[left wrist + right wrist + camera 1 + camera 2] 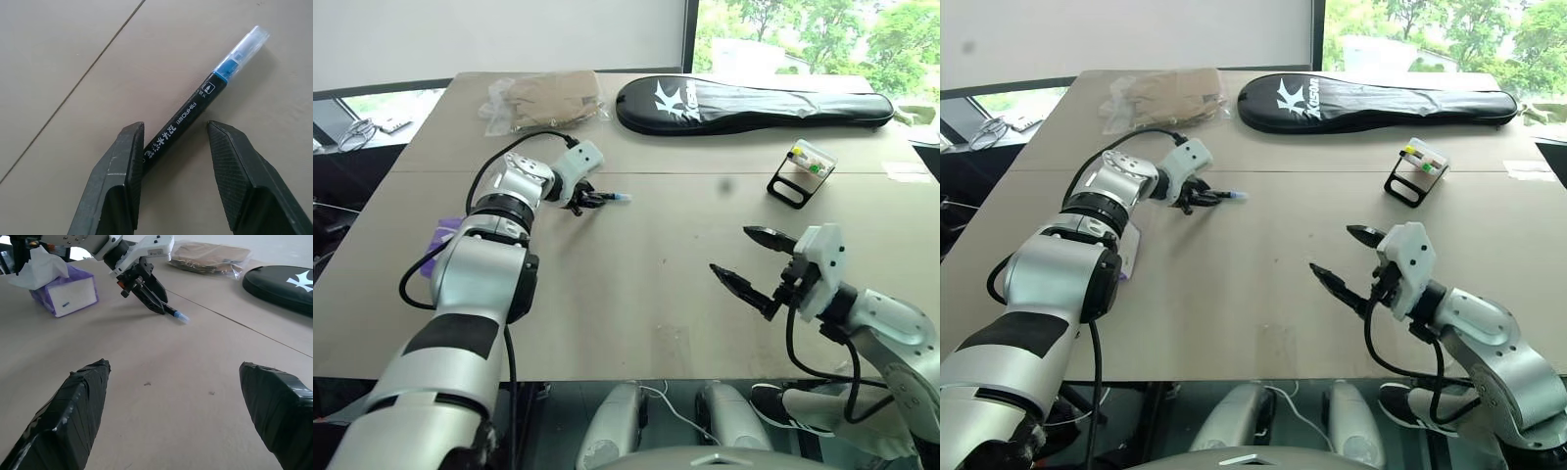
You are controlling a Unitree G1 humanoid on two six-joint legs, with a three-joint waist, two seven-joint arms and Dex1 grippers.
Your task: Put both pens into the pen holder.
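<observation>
Now the left claw [176,147] straddles the blue-capped pen [205,95] on the desk [636,284], fingers parted, one touching it; the right claw [752,262] gapes wide, holding nothing. The pen holder [801,172] stands well apart.

Daylight is pouring in from the windows [822,34] beyond the far edge of the counter [646,284], lighting the trees outside bright green. The tan surface is lying evenly lit, without glare. Soft, faint shadows are falling just beneath the left tool [173,161] and its pen [215,88]. The right tool [173,411] is filling the foreground slightly soft, its fingertips looming large.
</observation>
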